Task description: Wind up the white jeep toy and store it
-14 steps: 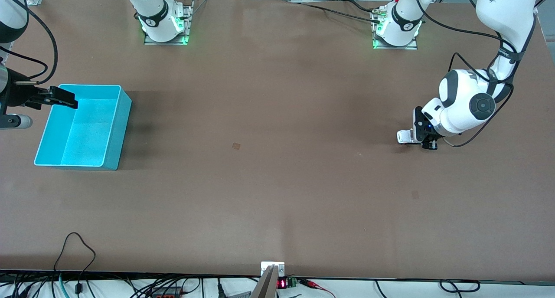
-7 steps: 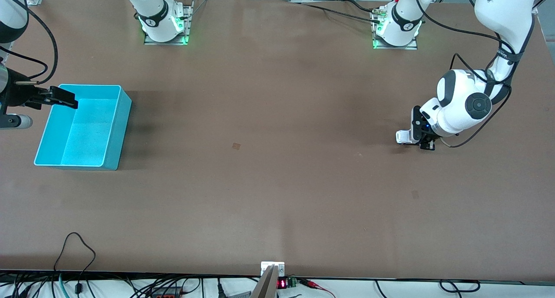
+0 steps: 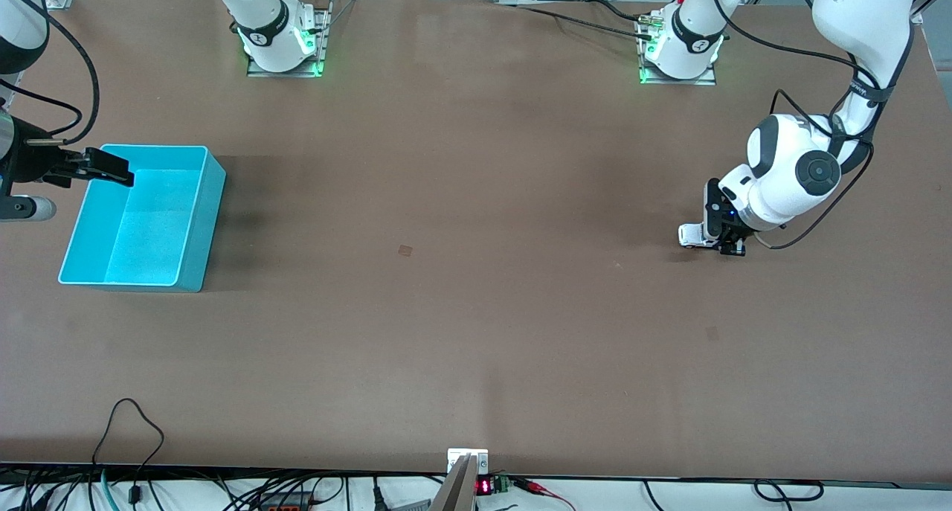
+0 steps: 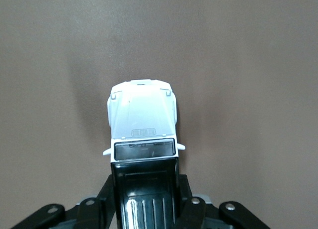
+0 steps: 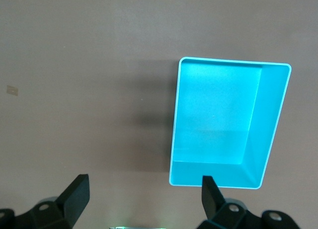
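Observation:
The white jeep toy [image 3: 692, 234] [image 4: 143, 120], with a black roof and dark windscreen, is low at the table surface toward the left arm's end. My left gripper [image 3: 725, 237] [image 4: 145, 191] is shut on the black rear part of its body, and the white hood sticks out ahead of the fingers [image 4: 107, 199]. I cannot tell whether its wheels touch the table. My right gripper [image 3: 111, 169] [image 5: 143, 183] waits open and holds nothing, over the rim of the cyan bin [image 3: 208, 221] [image 5: 271, 119] at the right arm's end. Nothing lies in the bin.
Both arm bases [image 3: 282, 46] [image 3: 680, 50] stand along the table's edge farthest from the front camera. A small square mark [image 3: 405, 250] is on the brown tabletop near the middle. Cables [image 3: 134, 429] hang at the edge nearest the camera.
My left gripper, with the jeep in it, has crept slightly toward the right arm's end of the table. The right arm has not moved.

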You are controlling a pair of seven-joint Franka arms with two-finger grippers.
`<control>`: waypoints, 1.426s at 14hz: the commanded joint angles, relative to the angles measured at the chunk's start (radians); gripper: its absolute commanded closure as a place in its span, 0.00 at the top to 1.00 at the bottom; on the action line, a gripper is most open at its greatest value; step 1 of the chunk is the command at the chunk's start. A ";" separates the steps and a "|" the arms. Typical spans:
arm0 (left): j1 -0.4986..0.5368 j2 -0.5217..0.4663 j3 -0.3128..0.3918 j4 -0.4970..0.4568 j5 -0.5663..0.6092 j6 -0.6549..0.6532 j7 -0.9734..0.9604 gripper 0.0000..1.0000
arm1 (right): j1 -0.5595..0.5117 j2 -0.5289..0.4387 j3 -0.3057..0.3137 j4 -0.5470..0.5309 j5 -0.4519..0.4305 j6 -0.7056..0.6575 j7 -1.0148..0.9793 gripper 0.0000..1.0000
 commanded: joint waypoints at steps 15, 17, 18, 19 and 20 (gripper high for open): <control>0.057 0.029 -0.006 -0.035 0.012 0.063 0.009 0.00 | 0.001 -0.022 0.004 -0.018 -0.005 -0.004 -0.012 1.00; 0.068 0.035 -0.006 -0.035 0.013 0.063 0.014 0.00 | 0.001 -0.022 0.004 -0.018 -0.005 -0.005 -0.012 1.00; 0.072 0.035 -0.005 -0.035 0.013 0.063 0.018 0.00 | 0.001 -0.022 0.004 -0.018 -0.005 -0.005 -0.012 1.00; 0.083 0.034 -0.005 -0.035 0.013 0.063 0.020 0.00 | 0.001 -0.022 0.004 -0.018 -0.005 -0.005 -0.012 1.00; 0.091 0.035 -0.005 -0.035 0.013 0.062 0.021 0.00 | 0.001 -0.022 0.004 -0.018 -0.005 -0.005 -0.012 1.00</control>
